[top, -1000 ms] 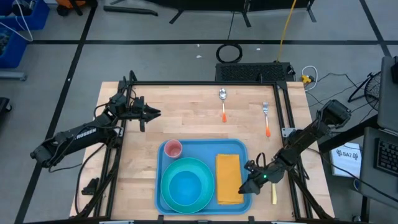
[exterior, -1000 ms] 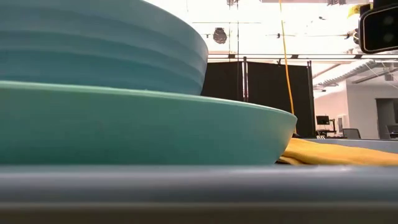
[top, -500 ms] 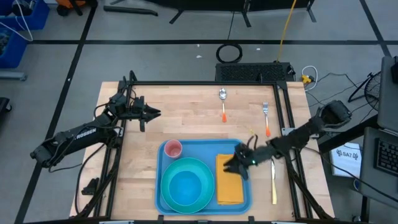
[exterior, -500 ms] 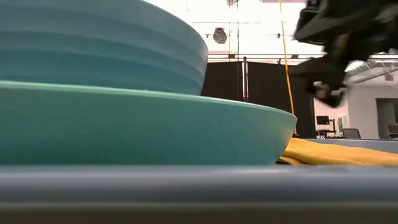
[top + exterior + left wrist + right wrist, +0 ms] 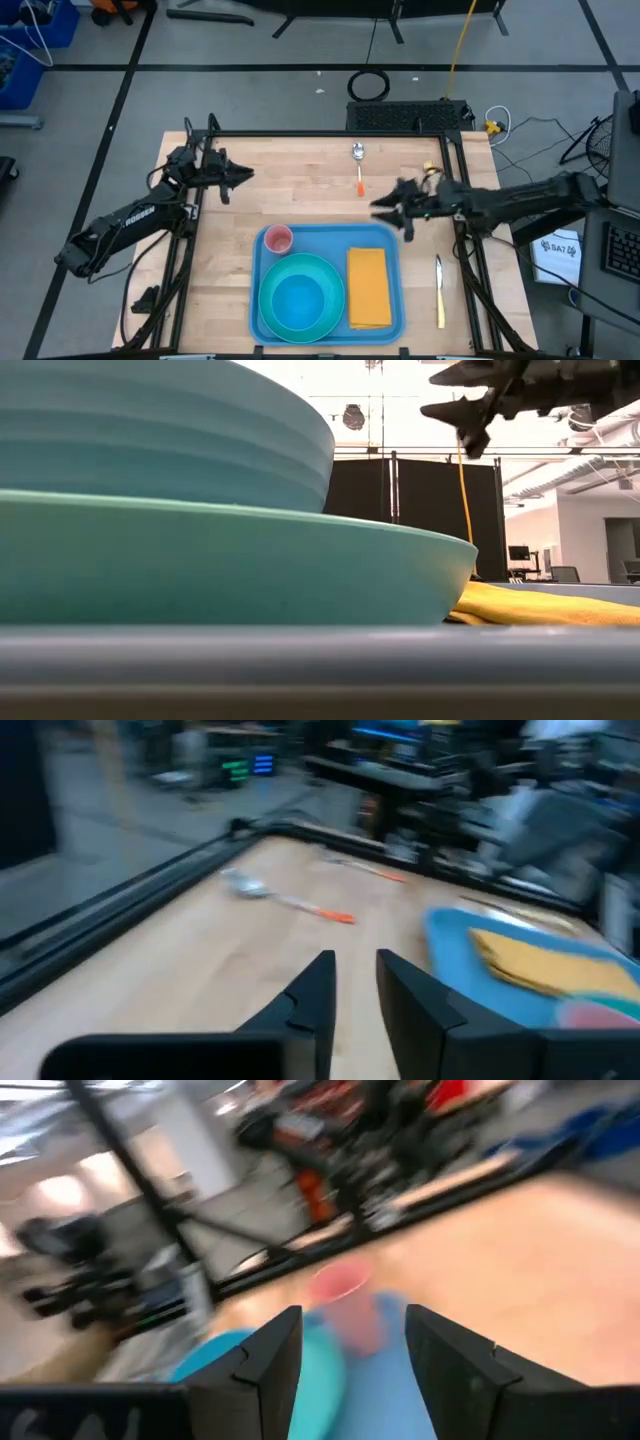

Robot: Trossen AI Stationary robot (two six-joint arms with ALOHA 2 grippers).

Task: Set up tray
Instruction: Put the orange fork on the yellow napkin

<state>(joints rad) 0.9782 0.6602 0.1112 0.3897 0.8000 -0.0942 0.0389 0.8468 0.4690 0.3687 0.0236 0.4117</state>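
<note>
Light-blue tray (image 5: 328,240) sits at the near middle of the wooden surface (image 5: 300,180), partly set.

On it lie a teal plate (image 5: 300,298) with a bowl, a pink cup (image 5: 277,238) and a yellow napkin (image 5: 368,285), grouped like a place setting. A knife (image 5: 438,290) lies just beside the tray; a spoon (image 5: 358,165) and fork (image 5: 428,190) wait farther back, probably next. The right hand (image 5: 392,210) hovers empty above the tray's far edge, fingers apart. The left hand (image 5: 238,177), narrowly parted, waits at the left.
</note>
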